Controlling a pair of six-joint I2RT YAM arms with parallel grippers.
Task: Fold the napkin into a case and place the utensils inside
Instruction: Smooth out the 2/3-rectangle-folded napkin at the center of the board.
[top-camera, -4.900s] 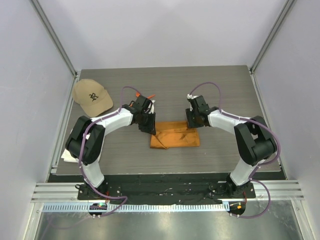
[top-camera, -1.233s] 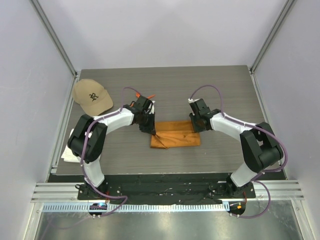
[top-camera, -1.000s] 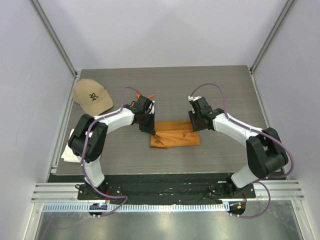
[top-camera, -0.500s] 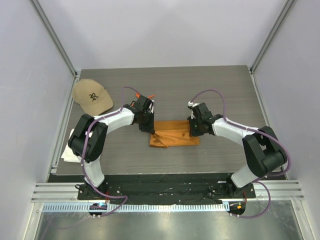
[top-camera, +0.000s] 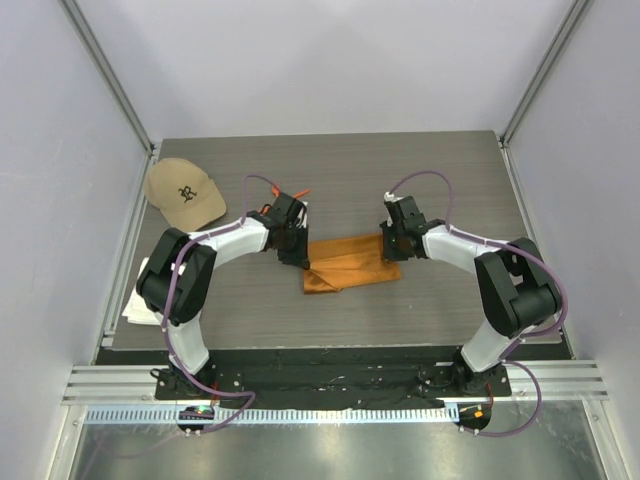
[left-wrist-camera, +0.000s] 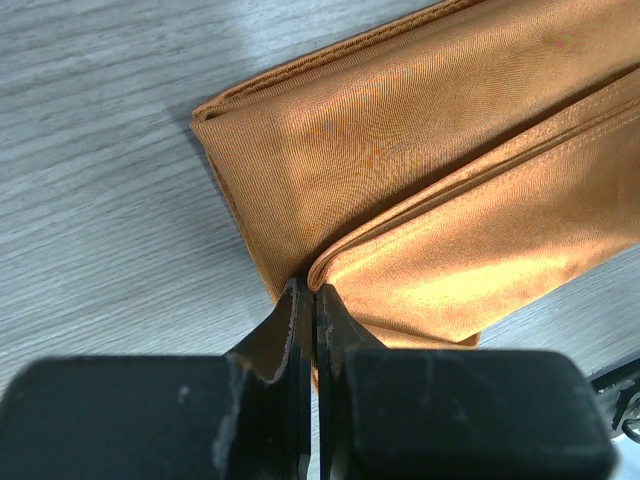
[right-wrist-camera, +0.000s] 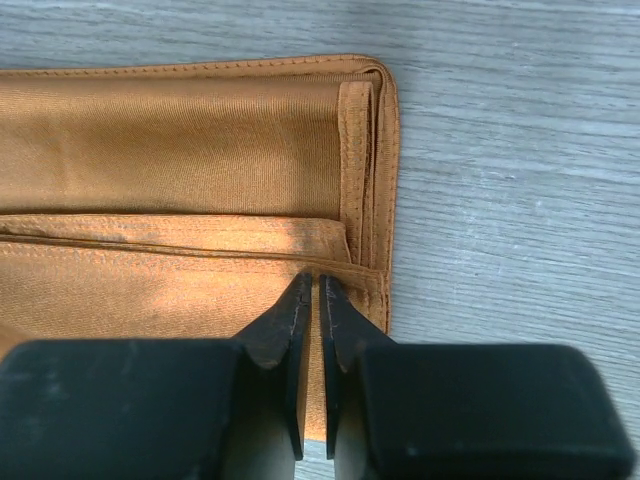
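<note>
The rust-orange napkin (top-camera: 346, 268) lies folded into a flat rectangle at the table's middle, slightly skewed, with its right end farther back. My left gripper (top-camera: 300, 262) is shut on the napkin's left end; in the left wrist view the jaws (left-wrist-camera: 315, 290) pinch the rolled edge of the top layer (left-wrist-camera: 450, 240). My right gripper (top-camera: 391, 249) is at the right end; in the right wrist view its jaws (right-wrist-camera: 318, 281) pinch the top layer near the stitched hem (right-wrist-camera: 368, 160). A bright-orange utensil tip (top-camera: 302, 190) shows behind the left wrist; the rest is hidden.
A tan cap (top-camera: 185, 192) sits at the table's far left. A white towel (top-camera: 134, 311) lies at the left edge under the left arm. Grey walls and metal posts enclose the table on three sides.
My right gripper has moved back and away from me with the napkin's right end, so the cloth now lies skewed. My left gripper has stayed shut on the left end.
</note>
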